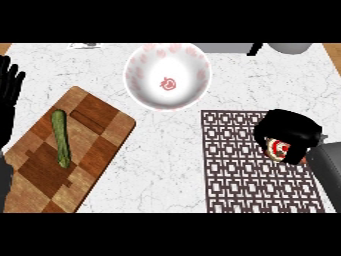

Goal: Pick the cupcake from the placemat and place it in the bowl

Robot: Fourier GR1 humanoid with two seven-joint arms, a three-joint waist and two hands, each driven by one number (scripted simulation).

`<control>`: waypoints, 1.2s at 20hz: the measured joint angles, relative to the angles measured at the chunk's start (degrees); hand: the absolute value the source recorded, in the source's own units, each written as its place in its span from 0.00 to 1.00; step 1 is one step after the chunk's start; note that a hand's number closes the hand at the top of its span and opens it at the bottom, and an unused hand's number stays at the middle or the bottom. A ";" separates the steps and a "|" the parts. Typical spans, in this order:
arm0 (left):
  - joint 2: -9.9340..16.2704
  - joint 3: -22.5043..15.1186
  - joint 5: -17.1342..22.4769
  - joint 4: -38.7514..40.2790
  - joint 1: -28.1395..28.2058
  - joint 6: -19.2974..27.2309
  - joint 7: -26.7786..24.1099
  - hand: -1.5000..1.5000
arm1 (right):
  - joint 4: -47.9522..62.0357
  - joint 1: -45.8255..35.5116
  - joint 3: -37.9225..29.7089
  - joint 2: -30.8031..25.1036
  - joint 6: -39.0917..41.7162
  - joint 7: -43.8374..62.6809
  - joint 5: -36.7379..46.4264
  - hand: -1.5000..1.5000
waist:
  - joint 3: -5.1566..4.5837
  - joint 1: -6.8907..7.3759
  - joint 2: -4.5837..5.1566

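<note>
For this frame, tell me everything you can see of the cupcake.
Only a small part of the cupcake shows: a white top with a red mark and a light brown side, peeking out beneath the right hand. The hand's black fingers curl round it and hide the rest, so its full shape and whether it stands upright cannot be told. It sits over the right part of the dark patterned placemat, below and right of the bowl. Whether it rests on the mat or is lifted is unclear.

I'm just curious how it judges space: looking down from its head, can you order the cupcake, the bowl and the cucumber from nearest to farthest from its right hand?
Measured from the right hand:
1. Cupcake: under the curled fingers, on the placemat.
2. Bowl: up and leftward, mid-counter.
3. Cucumber: far left, on the cutting board.
</note>
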 measured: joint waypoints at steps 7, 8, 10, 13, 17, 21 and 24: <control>-1.09 -2.40 -0.20 -0.50 -2.69 -0.89 -0.14 0.50 | 16.15 -13.38 -11.31 -9.52 1.81 6.93 -0.21 1.00 | 0.25 4.37 2.35; -1.32 -2.63 -0.20 -0.44 -2.91 -0.93 -0.26 0.50 | 18.16 -14.99 -12.43 -10.56 1.54 7.77 -0.14 1.00 | 0.28 4.82 2.53; -1.73 -3.12 -0.51 -0.51 -3.73 -0.50 0.02 0.50 | 21.63 -17.78 -14.54 -12.50 0.10 8.56 -0.18 1.00 | 0.37 5.23 2.68; -2.13 -3.62 -0.88 -0.20 -4.15 -0.38 -0.22 0.50 | 26.19 -22.29 -17.55 -14.77 -1.48 9.20 -0.87 1.00 | 0.41 5.85 2.80; -2.49 -4.15 -1.45 -0.04 -4.19 -0.05 -0.19 0.50 | 31.55 -28.02 -20.73 -17.32 -0.85 6.12 -2.87 1.00 | 0.39 5.95 2.55; -2.02 -3.80 -1.05 -0.02 -4.10 -0.55 0.19 0.50 | 35.35 -33.28 -23.21 -18.65 0.56 0.91 -5.29 1.00 | 0.34 5.61 2.16; -2.16 -3.70 -1.41 0.49 -4.43 0.02 0.24 0.50 | 37.59 -37.65 -24.87 -19.67 2.11 -1.18 -7.35 1.00 | 0.28 5.03 1.91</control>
